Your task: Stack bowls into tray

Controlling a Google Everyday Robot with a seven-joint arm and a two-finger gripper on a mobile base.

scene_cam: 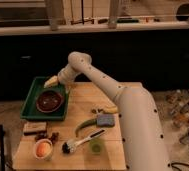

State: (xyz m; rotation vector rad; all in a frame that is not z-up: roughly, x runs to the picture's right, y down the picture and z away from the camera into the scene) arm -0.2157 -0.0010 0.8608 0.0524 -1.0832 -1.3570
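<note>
The arm (104, 84) is smooth and off-white, built of thick rounded tubular segments with a bulbous joint and small dark dots along its broad lower shell. Its small, darker end effector (62, 84) sits at the arm's tip, over the tray (43, 117).

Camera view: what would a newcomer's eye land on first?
The large white arm sweeps from lower right across the wooden table. Its hand is above the far right corner of the dark green tray, with a pale yellow-tan elongated object at it. Next come the wide dark reddish-brown bowl inside the tray and the whitish bowl with orange inside at the table's near left corner.
</note>
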